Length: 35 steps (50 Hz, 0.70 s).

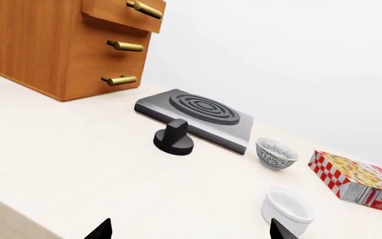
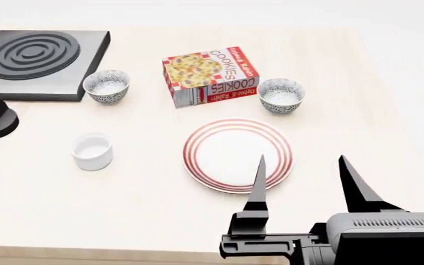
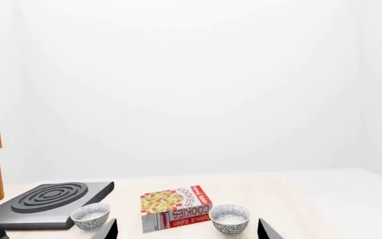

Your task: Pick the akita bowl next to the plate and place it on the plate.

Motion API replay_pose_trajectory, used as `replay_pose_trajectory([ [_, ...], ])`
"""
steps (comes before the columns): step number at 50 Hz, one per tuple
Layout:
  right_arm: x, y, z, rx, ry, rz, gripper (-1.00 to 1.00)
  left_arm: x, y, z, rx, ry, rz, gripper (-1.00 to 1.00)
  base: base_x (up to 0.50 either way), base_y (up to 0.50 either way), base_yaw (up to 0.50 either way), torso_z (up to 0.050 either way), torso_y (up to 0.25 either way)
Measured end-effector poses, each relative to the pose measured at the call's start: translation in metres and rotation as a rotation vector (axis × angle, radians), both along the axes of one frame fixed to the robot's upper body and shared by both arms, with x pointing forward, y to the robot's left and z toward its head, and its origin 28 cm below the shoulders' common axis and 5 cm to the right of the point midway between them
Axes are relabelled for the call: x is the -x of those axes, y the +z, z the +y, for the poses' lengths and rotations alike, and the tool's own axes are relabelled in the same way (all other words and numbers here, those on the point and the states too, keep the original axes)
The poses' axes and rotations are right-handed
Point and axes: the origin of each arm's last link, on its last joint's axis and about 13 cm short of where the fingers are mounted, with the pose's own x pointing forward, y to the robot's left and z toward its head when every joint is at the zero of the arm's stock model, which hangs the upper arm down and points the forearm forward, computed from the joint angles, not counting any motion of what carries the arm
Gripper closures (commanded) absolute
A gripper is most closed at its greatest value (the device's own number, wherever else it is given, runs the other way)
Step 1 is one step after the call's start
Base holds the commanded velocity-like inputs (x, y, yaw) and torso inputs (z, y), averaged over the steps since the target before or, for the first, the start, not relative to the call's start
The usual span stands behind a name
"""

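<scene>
Hovering open and empty, right pincer (image 2: 304, 174) sits nearside of plate (image 2: 238, 155); akita bowl (image 2: 280, 95) lies beyond.

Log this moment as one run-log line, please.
phase: approach | right end effector: open, empty, above near edge of plate | akita bowl: untouched beside plate

All my feeds are bright and evenly lit, sharp to the edges without blur or glare, and I see only faint soft shadows on the pale tabletop (image 2: 146, 193).
</scene>
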Motion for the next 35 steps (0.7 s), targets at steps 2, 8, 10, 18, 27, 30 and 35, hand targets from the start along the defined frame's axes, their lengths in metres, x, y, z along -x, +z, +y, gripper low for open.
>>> replay_pose_trajectory([
  [2, 0.0, 0.0, -0.0002, 0.0, 0.0, 0.0, -1.0, -0.0002, -0.0001, -0.0001, 0.0, 0.0, 0.0, -1.0, 0.0, -0.13, 0.0, 0.0, 0.0],
  [8, -0.0005, 0.0, -0.0007, -0.001, -0.001, 0.001, -1.0, -0.0006, -0.0002, -0.0005, 0.001, -0.001, 0.0, -1.0, 0.0, -0.13, 0.0, 0.0, 0.0],
  [10, -0.0006, 0.0, -0.0008, -0.001, -0.001, 0.001, -1.0, -0.0006, -0.0002, -0.0005, 0.001, -0.001, 0.0, -1.0, 0.0, -0.13, 0.0, 0.0, 0.0],
  [18, -0.001, -0.0004, -0.0011, -0.001, -0.004, 0.004, -1.0, -0.0002, 0.0001, -0.0004, 0.001, -0.002, 0.0, -1.0, 0.0, -0.13, 0.0, 0.0, 0.0],
  [27, -0.001, -0.0009, -0.0007, 0.01, -0.01, 0.003, -1.0, 0.0, 0.0002, 0.0, 0.002, -0.002, 0.0, -1.0, 0.0, -0.01, 0.0, 0.0, 0.0],
  [30, -0.0011, -0.0011, -0.0005, 0.011, -0.01, 0.005, -1.0, 0.0, 0.0001, 0.0002, 0.002, -0.002, 0.0, -1.0, 0.0, -0.02, 0.0, 0.0, 0.0],
  [35, -0.0013, -0.0014, 0.0004, 0.008, -0.003, 0.011, -1.0, 0.0, 0.0006, 0.0012, -0.001, 0.001, 0.0, -1.0, 0.0, -0.47, 0.0, 0.0, 0.0],
])
